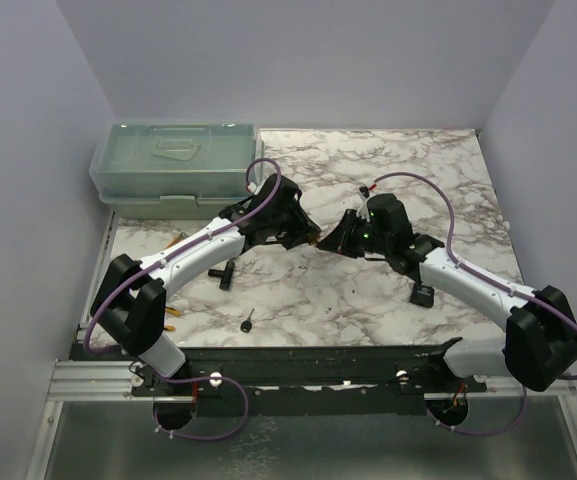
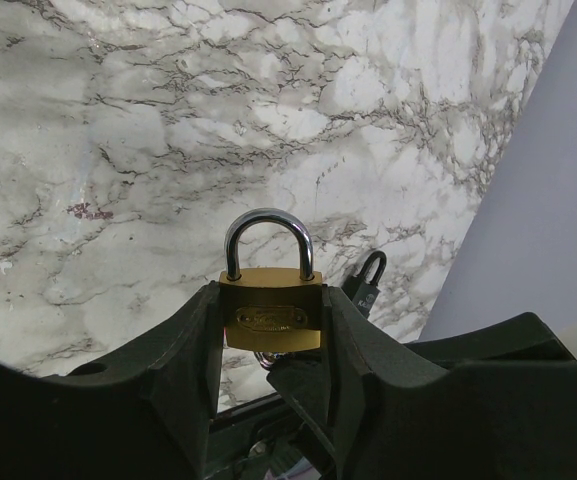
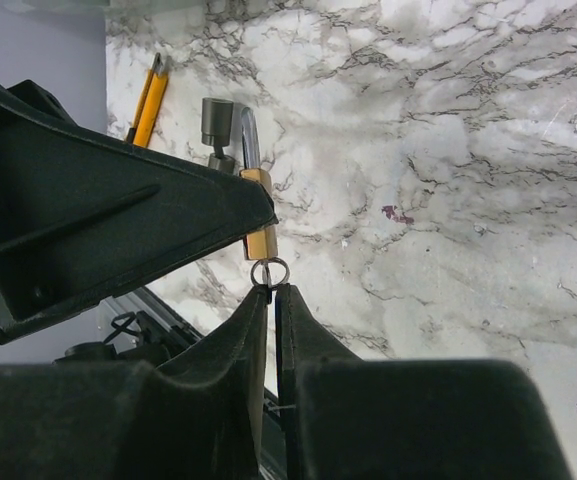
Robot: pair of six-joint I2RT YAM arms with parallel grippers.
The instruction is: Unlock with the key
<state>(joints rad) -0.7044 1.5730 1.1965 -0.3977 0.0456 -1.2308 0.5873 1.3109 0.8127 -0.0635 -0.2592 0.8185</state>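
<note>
The tiny key with a round black head and a thin short metal blade [image 1: 249, 320] lies flat on the white-grey marble-pattern worktop [image 1: 438, 190], near the front edge, and is held by neither hand. In the top view it is placed at approx. 7 o'clock from the left hand [image 1: 303, 238] and approx. 8 o'clock from the right hand [image 1: 336, 240], well apart from both. The head is pointed toward 7 o'clock and the blade toward 1 o'clock. Finer detail is too small to be made out.

The left hand is closed on a brass padlock w/ a silver steel shackle [image 2: 271, 318]. The body is clamped between the two fingers, upright in the left wrist view, w/ the shackle at 12 o'clock and both legs seated in the body.

The right hand is set tip to tip w/ the left, under the padlock. Its fingers [image 3: 238, 340] are closed to a thin slit on a small metal ring [image 3: 269, 271] hanging at the padlock's underside. What the ring is fixed to is hidden.

A black T-shaped piece [image 1: 226, 272] is seen near the key, at approx. 11 o'clock from it. A clear green lidded plastic box [image 1: 173, 165] is placed at the far left corner.
</note>
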